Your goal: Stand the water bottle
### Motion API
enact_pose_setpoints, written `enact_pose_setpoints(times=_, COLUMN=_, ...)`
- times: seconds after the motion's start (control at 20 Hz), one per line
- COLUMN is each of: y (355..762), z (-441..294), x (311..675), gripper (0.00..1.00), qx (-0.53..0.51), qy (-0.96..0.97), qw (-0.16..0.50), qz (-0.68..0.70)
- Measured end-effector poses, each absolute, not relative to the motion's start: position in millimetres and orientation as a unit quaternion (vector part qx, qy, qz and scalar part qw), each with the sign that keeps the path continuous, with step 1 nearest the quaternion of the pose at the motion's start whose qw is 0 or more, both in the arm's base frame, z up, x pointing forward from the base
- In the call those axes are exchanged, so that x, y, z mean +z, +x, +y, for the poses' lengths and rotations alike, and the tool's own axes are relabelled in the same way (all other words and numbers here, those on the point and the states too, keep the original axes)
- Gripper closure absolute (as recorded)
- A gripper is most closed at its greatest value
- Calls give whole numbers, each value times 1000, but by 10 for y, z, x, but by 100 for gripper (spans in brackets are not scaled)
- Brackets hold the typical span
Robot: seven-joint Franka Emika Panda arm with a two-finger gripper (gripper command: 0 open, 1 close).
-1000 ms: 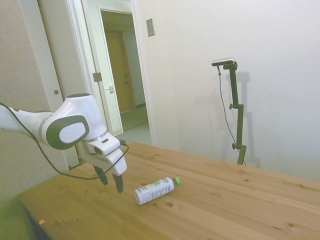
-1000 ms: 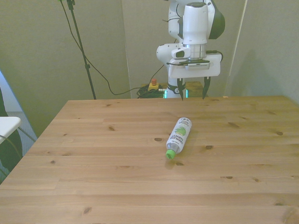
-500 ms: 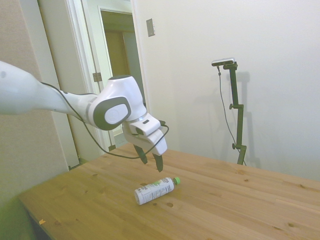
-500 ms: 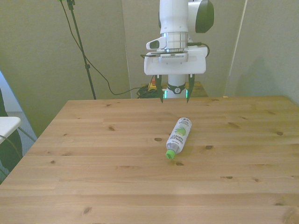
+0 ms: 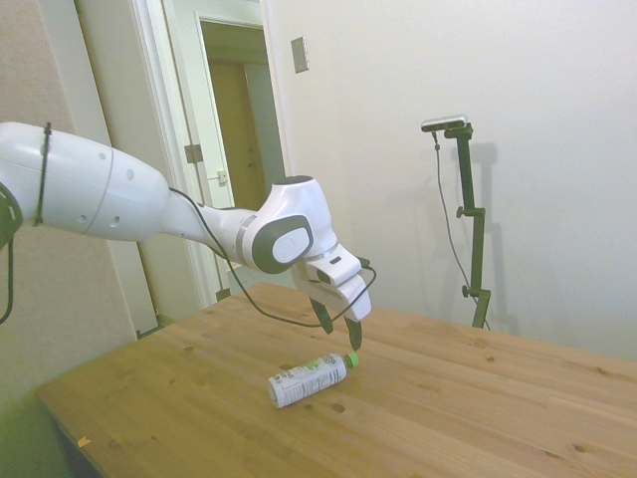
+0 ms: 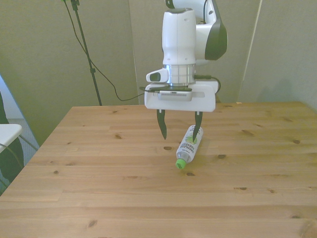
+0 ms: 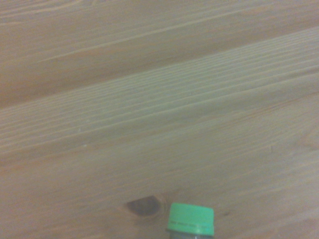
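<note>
The gripper (image 6: 181, 127) hangs over the wooden table (image 6: 99, 168) with its two fingers spread wide, holding nothing and clear of the wood. One fingertip sits in front of the water bottle (image 6: 189, 146) in the front view; contact I can't tell. The bottle lies on its side mid-table, its long axis running toward the near edge, green cap (image 7: 190, 219) nearest.

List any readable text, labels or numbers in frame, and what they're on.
Bottle label: green and dark print, too small to read in side or front view.
Cap: faint marks along the rim in the wrist view, blurred, unreadable.
Gripper and table: no text visible.
No readable text anywhere.
</note>
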State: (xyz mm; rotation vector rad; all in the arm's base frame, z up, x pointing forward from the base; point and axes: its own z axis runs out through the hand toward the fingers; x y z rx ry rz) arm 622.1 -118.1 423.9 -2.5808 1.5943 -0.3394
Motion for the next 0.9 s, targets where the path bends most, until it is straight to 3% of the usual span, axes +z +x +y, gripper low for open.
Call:
enact_pose_setpoints(times=0.45, y=6469, z=-1035, x=3689, gripper=0, qx=-96, qy=-847, qw=7, qz=524)
enact_pose_setpoints(times=0.5, y=6475, z=-1011, x=3648, gripper=100, qx=-94, qy=-847, qw=6, qz=523)
enact_pose_setpoints(times=0.9, y=6480, z=-995, x=3610, gripper=100, qx=-92, qy=-848, qw=4, qz=522)
